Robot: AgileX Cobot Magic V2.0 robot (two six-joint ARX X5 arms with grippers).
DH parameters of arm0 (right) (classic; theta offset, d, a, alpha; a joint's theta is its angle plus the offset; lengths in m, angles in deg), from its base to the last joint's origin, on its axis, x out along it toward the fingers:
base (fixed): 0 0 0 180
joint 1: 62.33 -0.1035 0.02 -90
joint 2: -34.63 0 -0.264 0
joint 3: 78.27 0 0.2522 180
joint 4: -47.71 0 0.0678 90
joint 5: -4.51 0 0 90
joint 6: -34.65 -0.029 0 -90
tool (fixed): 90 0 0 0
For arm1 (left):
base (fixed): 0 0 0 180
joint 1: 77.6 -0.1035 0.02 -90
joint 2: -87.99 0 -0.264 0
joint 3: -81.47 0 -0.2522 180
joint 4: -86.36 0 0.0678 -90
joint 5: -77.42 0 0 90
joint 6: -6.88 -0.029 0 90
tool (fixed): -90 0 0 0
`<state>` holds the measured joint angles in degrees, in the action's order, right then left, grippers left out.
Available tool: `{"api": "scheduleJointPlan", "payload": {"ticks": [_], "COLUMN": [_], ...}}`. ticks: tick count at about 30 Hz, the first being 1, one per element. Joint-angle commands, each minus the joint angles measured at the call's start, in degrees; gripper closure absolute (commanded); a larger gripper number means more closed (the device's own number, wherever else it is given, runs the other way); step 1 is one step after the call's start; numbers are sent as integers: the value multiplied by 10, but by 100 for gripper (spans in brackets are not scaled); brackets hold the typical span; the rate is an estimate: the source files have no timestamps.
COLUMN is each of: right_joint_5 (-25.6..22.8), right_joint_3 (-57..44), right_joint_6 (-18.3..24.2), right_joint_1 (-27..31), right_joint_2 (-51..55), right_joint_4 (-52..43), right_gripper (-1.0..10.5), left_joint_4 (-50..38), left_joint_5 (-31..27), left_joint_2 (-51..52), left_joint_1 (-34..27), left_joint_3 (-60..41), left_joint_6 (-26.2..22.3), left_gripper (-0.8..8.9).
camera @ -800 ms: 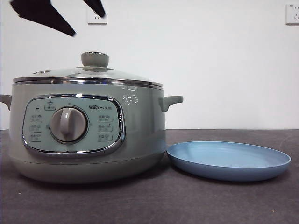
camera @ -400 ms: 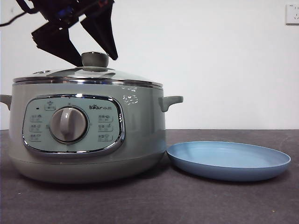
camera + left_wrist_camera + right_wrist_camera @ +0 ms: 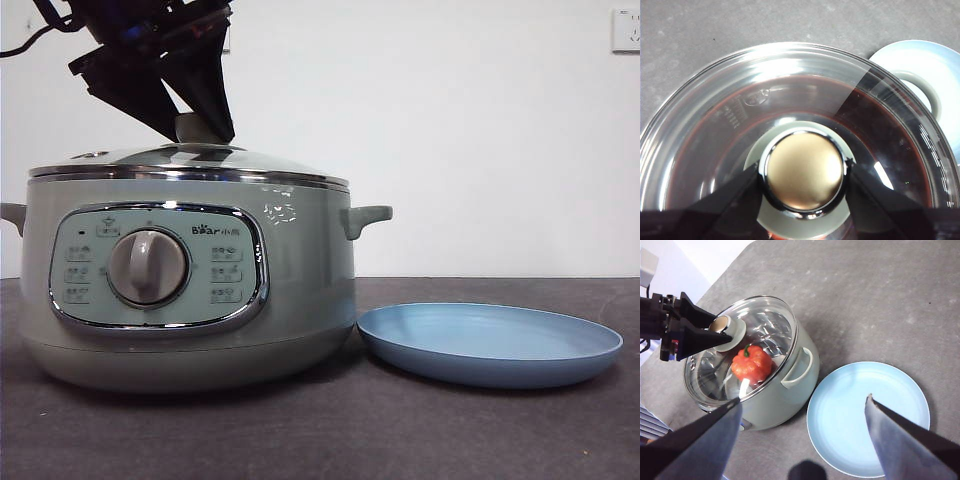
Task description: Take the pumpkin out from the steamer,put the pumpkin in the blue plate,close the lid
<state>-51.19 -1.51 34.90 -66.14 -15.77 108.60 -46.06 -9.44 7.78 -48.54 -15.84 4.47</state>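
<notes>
Risk, chief: a slip at the knob. The left tool [image 3: 190,128] stands over the round glass lid [image 3: 190,160] with steel rim, its two black jaws set close on either side of the pale green, metal-capped knob [image 3: 803,171]; they already grip it. A shallow or off-centre hold on so smooth and rounded a knob would likely let the lid tilt, swing, or drop back on the pot.

Item, left: large round sage-green steamer [image 3: 300,290] with dial and control panel, lid seated on it. Inside, seen through the glass, the small ribbed orange-red pumpkin [image 3: 751,364] with green stem; the lid alone bars access to it.

Item, right: wide shallow matte blue plate [image 3: 490,345], bare, on the dark grey table [image 3: 320,430] just beside the steamer's side handle [image 3: 365,217]. A lid carried low that way could strike the handle or the plate.

Item, above: right tool [image 3: 800,440], jaws wide apart and holding nothing, waiting high over steamer and plate.
</notes>
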Motion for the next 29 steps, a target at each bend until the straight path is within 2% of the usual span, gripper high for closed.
{"api": "scheduleJointPlan", "payload": {"ticks": [1,13,22,29], "right_joint_5": [-2,1,3,-1], "right_joint_3": [1,1,1,2], "right_joint_6": [-1,-2,-9,-30], "right_joint_1": [-2,-1,-30,-106], "right_joint_2": [0,-1,-33,-98], "right_joint_4": [-1,-2,-35,-98], "right_gripper": [537,537,537,530], "left_joint_4": [0,-33,-26,15], "left_joint_5": [-2,-6,-92,-176], "left_joint_2": [-2,58,181,278], "left_joint_1": [2,2,2,2], "left_joint_3": [-2,-2,-2,-2], "left_joint_6": [-9,-8,-8,-8], "left_gripper": [822,822,822,822]}}
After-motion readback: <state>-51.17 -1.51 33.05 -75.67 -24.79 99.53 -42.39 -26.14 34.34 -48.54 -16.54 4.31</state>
